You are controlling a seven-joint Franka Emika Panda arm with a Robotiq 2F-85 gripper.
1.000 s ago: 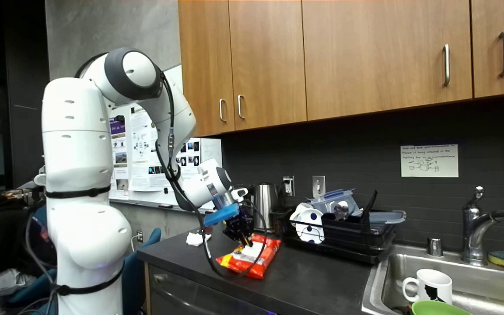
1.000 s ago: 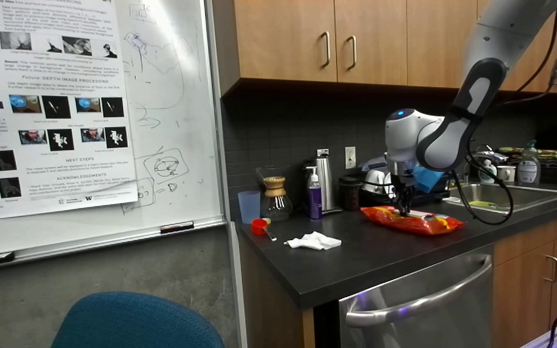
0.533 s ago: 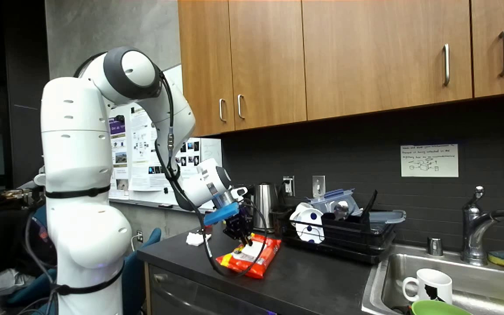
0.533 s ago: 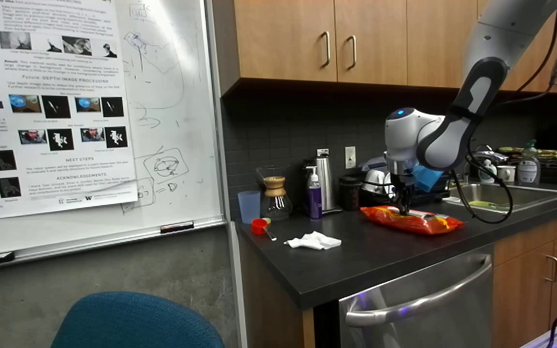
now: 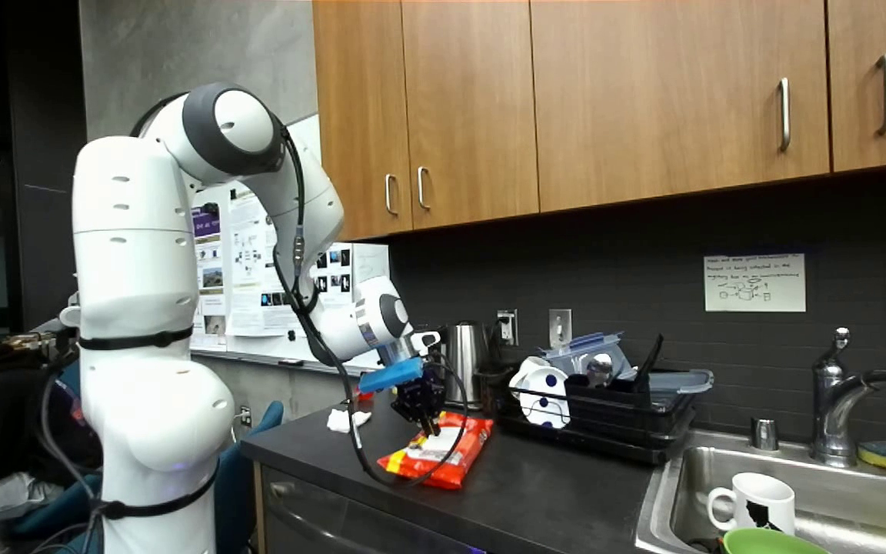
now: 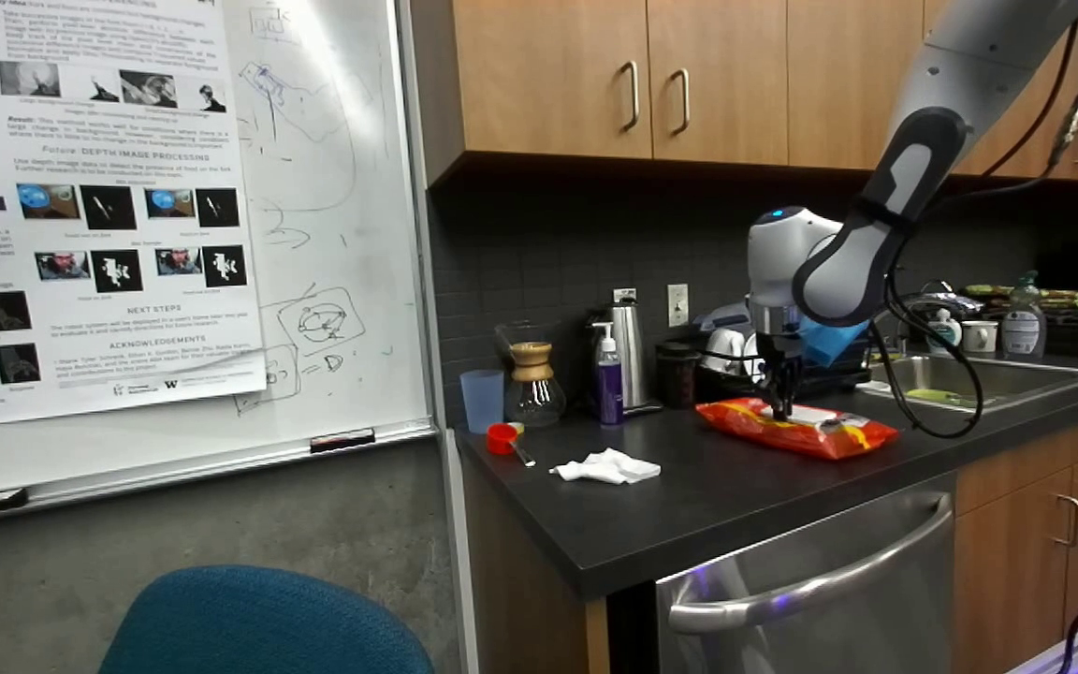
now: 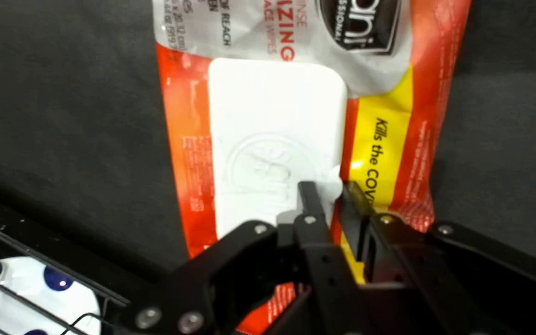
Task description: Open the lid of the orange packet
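Raising the white lid (image 7: 272, 135) well starts at the small tab (image 7: 336, 180) on its edge, which shows in the gap of the hand (image 7: 331, 188). The lid looks closed and flat on the orange packet (image 6: 801, 433), which lies on the tabletop (image 6: 689, 496) right beneath the hand. The hand is spread only a little, pinching nothing that shows: the inner finger (image 7: 308, 197) is over the lid, the outer finger (image 7: 360, 200) just outside its edge. Whether either touches, I cannot tell.

The step, as I judge it, is to hook the tab. Getting the outer finger under its lip should work better than squeezing from above, which may slip off or bunch the soft packet. A gentle lift is best, since nothing visible pins the packet down and a hard pull could bring it along. The hinge is probably on the inner finger's side, so the lid should swing that way. On that side of the hand, near the packet, stands the rack (image 5: 608, 417) with its spotted plate (image 7: 30, 279); a short arc seems wise.
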